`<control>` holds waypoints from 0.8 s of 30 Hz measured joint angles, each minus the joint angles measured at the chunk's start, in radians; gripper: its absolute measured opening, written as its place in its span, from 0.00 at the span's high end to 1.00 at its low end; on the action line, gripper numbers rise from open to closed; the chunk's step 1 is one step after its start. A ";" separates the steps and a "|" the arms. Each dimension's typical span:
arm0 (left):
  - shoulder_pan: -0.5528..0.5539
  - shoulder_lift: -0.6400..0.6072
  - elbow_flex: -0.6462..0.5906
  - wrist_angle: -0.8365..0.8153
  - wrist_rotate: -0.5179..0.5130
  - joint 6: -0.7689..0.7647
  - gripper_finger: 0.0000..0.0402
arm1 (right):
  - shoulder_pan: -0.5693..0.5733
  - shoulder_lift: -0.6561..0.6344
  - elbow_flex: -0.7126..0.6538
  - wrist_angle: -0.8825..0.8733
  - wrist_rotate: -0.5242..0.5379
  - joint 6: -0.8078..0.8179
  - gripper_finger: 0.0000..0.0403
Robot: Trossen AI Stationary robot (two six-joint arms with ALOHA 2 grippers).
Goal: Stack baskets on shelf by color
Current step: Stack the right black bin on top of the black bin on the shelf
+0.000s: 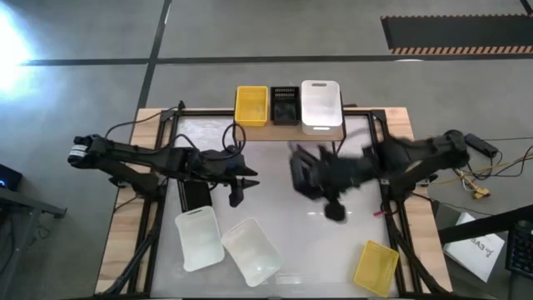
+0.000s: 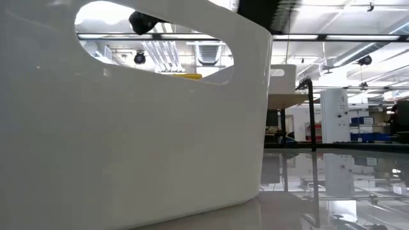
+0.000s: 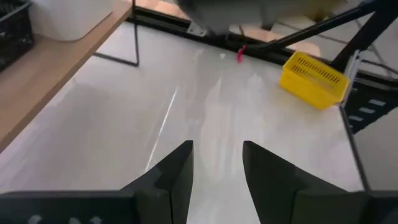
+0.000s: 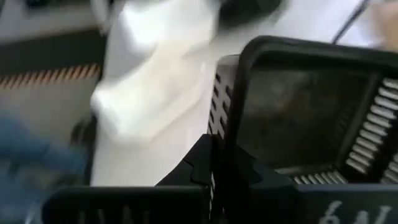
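Slotted black basket [image 4: 311,118], rigid plastic.

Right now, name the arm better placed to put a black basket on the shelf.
Right. Its tool already grips a black basket just below the shelf; the left tool is empty, farther away.

Glossy tabletop [image 1: 275,208] — wooden shelf [image 1: 287,131]

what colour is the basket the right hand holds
Black, slotted basket; clearest in the right wrist view.
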 joint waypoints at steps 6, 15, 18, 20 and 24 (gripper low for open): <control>0.000 -0.009 -0.029 0.000 -0.036 0.000 0.70 | -0.239 0.225 0.359 -0.081 0.010 -0.245 0.98; 0.000 -0.009 -0.057 0.009 -0.036 -0.001 0.70 | -0.536 0.468 0.576 -0.162 0.039 -0.614 0.98; 0.000 -0.009 -0.057 0.012 -0.036 -0.001 0.70 | -0.587 0.496 0.562 -0.181 0.072 -0.689 0.98; 0.000 -0.009 -0.057 0.018 -0.037 -0.001 0.70 | -0.612 0.515 0.558 -0.195 0.091 -0.716 0.98; 0.000 -0.009 -0.057 0.016 -0.037 -0.001 0.70 | -0.633 0.550 0.557 -0.197 0.088 -0.753 0.98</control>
